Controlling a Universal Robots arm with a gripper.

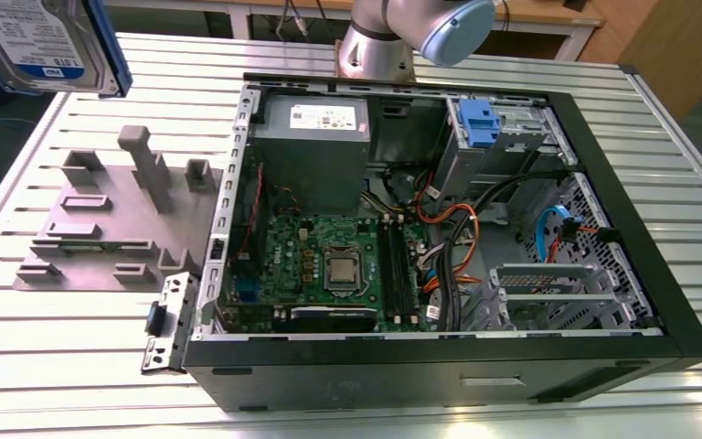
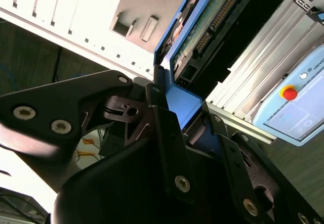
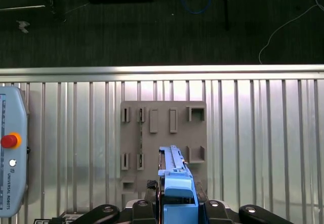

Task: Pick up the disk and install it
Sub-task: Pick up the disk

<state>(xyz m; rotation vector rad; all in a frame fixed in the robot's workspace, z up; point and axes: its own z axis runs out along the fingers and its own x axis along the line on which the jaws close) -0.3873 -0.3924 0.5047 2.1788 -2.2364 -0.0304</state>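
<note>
The tool (image 3: pixel 177 204) was closed on the disk (image 1: pixel 47 46), its black fingers (image 3: pixel 139 207) pressing the blue carrier frame from both sides in both wrist views. The disk hung clear of the tabletop (image 1: pixel 58 366), above the grey fixture plate (image 1: pixel 107 229) and well apart from the open computer case (image 1: pixel 643 274). By that, the pick looked done and the install not yet begun. Installing would call for squaring the carrier frame to a drive bay without snagging the cables (image 1: pixel 461 219). The case held a power supply (image 1: pixel 314 146), a motherboard (image 1: pixel 326 256), a small blue bracket (image 1: pixel 479 123) in an upper bay, and a metal drive cage (image 1: pixel 547 293) that appeared unfilled.
</note>
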